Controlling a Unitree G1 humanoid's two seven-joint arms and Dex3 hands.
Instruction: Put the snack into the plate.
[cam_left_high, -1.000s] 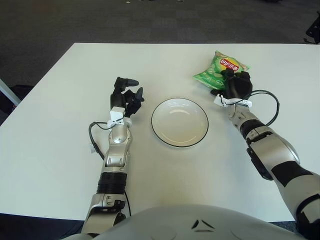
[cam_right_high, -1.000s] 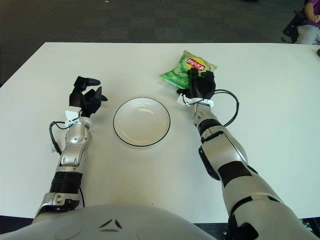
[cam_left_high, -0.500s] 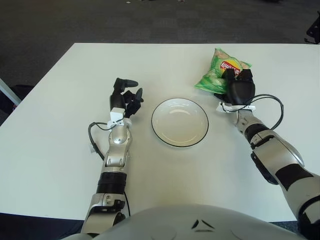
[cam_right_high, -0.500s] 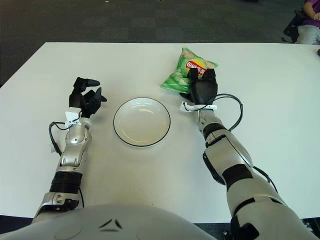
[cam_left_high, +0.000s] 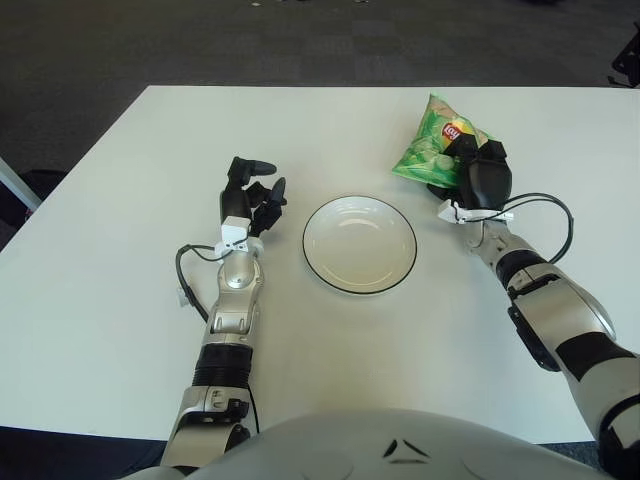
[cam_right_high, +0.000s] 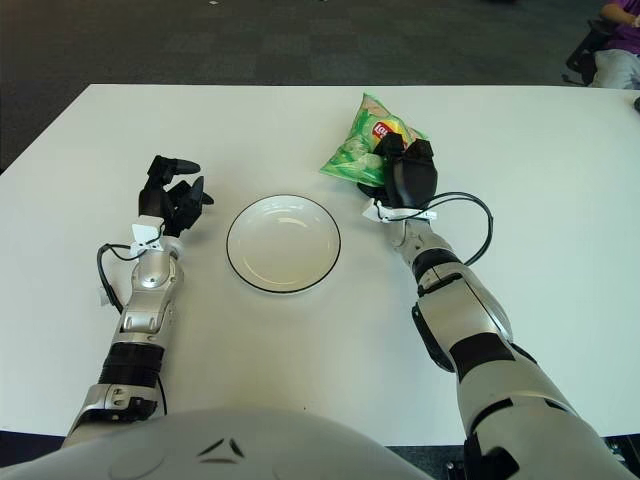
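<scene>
Left eye view shows my right hand (cam_left_high: 478, 175) now with its fingers closed on the snack (cam_left_high: 432, 148), the bag tipped up steeper than a second ago, so I judge the lift begun. It sits right of the plate (cam_left_high: 359, 244); my left hand (cam_left_high: 252, 195) waits mostly closed above the worktop (cam_left_high: 120, 250).

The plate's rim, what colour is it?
Black, a thin line around the round white plate, clearest in the left eye view.
</scene>
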